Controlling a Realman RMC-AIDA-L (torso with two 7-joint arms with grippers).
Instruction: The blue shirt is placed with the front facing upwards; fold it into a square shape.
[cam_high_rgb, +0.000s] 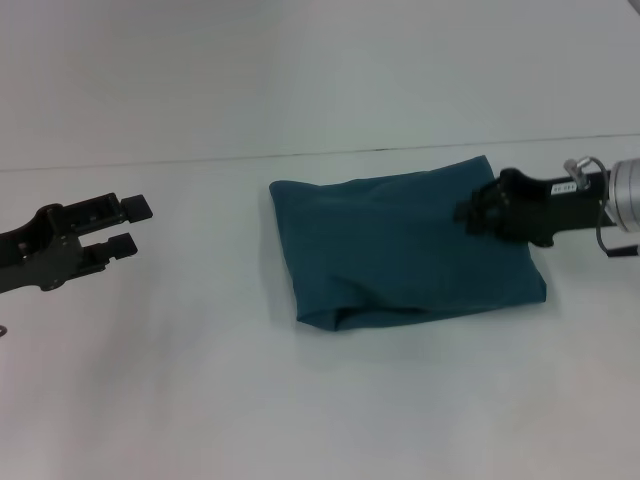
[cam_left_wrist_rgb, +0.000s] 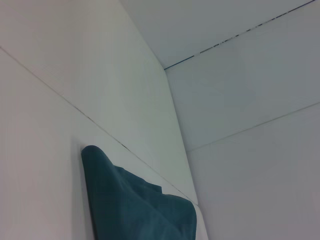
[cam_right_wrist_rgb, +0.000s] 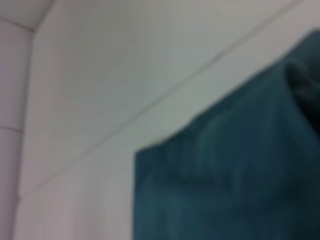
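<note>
In the head view, the left gripper (cam_high_rgb: 130, 224) hovers over bare white table (cam_high_rgb: 180, 400), well apart from the cloth, its two fingers (cam_high_rgb: 122, 244) spread with a clear gap between them and nothing held. Off their tips, toward the middle of the table, lies the blue shirt (cam_high_rgb: 400, 245), already folded into a thick, roughly rectangular bundle with rounded edges; no lettering or neckline shows on its upper face. A folded layer shows along the near edge of the bundle.

At the far end of the bundle from the left fingers, the right gripper (cam_high_rgb: 472, 213) is at the shirt's right upper part. Whether its dark fingertips pinch the fabric, merely rest on it or are clear of it, I cannot tell; their spread is hidden against the dark body.

The left wrist view adds what the head view lacks: the shirt (cam_left_wrist_rgb: 135, 205) seen edge-on from afar, one corner rounded up above the table, with the wall seams behind it. None of that arm's own fingers appear there.

The right wrist view shows the shirt (cam_right_wrist_rgb: 220, 185) close up, filling much of the picture, with a dark blurred shape at the edge over the cloth that cannot be identified.
</note>
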